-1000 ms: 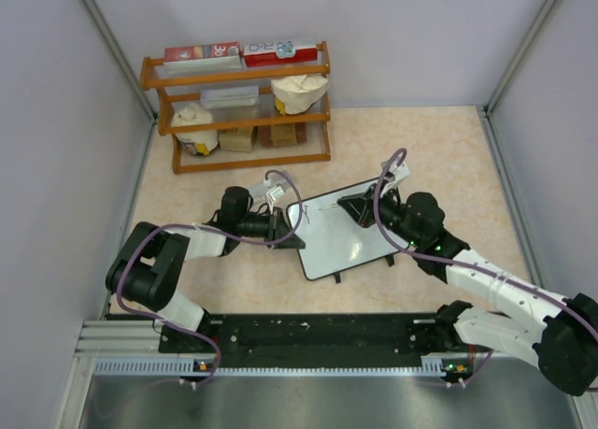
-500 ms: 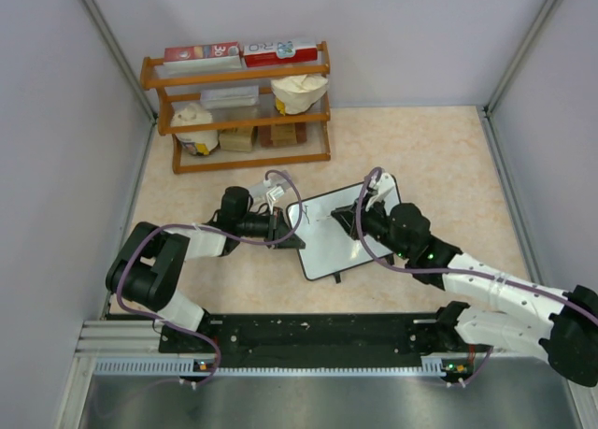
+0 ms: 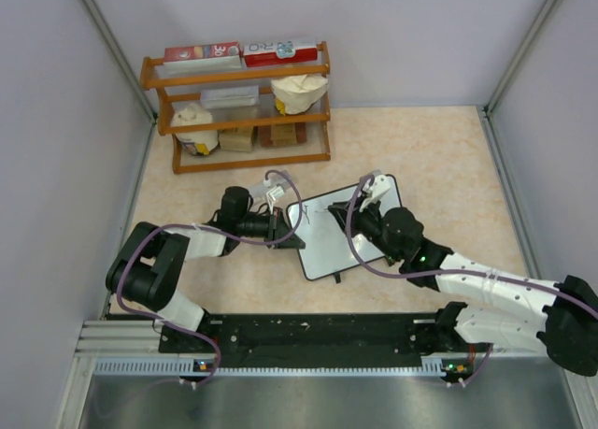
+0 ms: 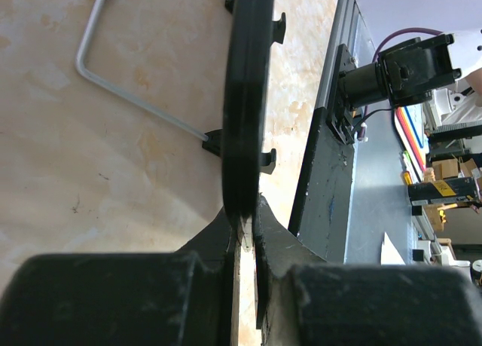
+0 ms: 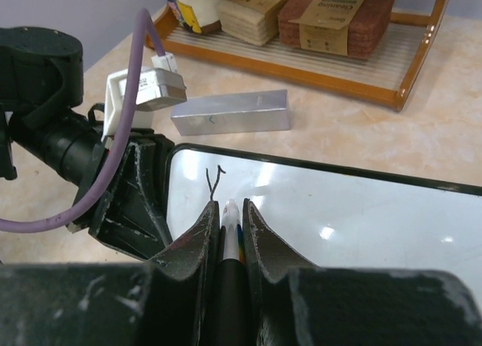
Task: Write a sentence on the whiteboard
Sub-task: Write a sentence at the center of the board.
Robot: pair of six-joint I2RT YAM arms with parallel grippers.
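Bare worktop (image 3: 439,167) lies open to the right of the whiteboard (image 3: 322,247) and toward its near side. A silver block (image 5: 230,112) sits just past its far left corner. The board lies skewed at mid-worktop, white and black-framed. The left fingers (image 4: 258,224) pinch its left edge. The right fingers (image 5: 242,214) pinch a marker (image 5: 229,229), tip down near that corner, where the sentence (image 5: 213,182) is one forked black stroke. Behind the whiteboard's left, a wooden rack (image 3: 238,107) holds cartons, bags and pads.
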